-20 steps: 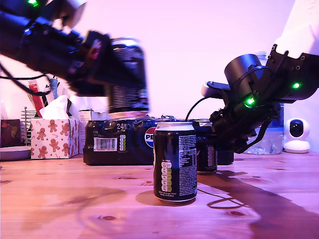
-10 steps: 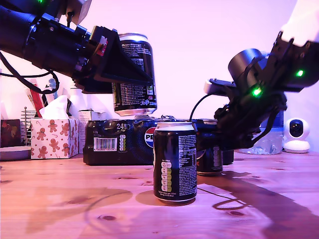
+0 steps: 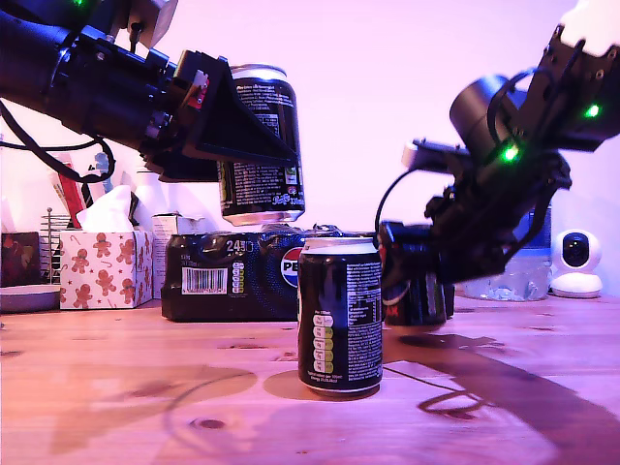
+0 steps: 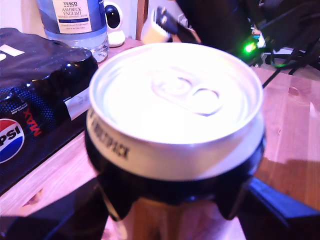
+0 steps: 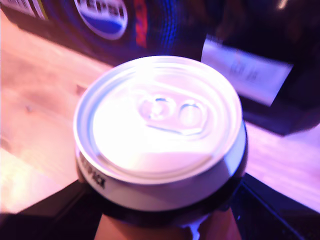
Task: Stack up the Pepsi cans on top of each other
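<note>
Black can (image 3: 263, 107) pinched by my first gripper (image 3: 247, 145), 11 o'clock of base can (image 3: 339, 315) in exterior view; third can (image 5: 160, 120) clamped low in my second gripper (image 3: 417, 276); next: centre, lower onto base rim.

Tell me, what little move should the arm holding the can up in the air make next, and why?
Probably shift my first gripper toward the exterior view's right until its raised can sits directly over the standing can. The raised can hangs higher than that can's rim but off to the exterior view's left, so lowering it now would likely miss.
</note>
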Available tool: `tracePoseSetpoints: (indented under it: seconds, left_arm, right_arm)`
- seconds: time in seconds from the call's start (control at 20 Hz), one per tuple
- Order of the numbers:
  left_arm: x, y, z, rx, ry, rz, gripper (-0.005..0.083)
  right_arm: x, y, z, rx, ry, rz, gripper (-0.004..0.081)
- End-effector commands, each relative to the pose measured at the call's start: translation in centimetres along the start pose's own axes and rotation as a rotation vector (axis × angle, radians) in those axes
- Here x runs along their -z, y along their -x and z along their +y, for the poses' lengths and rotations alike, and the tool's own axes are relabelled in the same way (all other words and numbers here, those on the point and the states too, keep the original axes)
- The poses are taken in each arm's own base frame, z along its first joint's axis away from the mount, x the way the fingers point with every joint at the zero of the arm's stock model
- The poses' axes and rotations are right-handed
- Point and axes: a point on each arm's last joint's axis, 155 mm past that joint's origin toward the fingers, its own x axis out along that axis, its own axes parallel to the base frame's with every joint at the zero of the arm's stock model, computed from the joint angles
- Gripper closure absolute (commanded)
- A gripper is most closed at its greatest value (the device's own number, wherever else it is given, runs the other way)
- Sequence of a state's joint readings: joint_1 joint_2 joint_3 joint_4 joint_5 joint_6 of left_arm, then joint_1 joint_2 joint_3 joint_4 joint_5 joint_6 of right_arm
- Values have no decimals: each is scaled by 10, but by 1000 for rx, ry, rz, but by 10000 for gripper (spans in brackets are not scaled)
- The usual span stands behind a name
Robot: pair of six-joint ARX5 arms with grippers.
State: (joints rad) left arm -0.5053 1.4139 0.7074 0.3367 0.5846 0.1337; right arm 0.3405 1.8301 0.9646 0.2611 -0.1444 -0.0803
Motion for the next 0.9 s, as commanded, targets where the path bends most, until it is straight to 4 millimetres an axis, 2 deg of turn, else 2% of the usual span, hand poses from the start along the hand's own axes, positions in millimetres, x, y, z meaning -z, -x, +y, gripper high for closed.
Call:
tracePoseSetpoints:
  seconds: [0.0, 0.25, 0.65, 0.85]
  left_arm:
    - [-23, 7, -4, 3, -41, -66, 364]
    - [-24, 4, -12, 21, -49, -67, 364]
    - [-42, -5, -34, 38, -106, -122, 364]
    - [-51, -9, -41, 34, -136, -134, 364]
  right_arm:
    - [-24, 14, 0, 3, 12, -66, 350]
    - [-20, 21, 1, 0, 13, -35, 350]
    - [-43, 48, 0, 10, 40, -72, 350]
    - [-44, 55, -1, 14, 55, -65, 350]
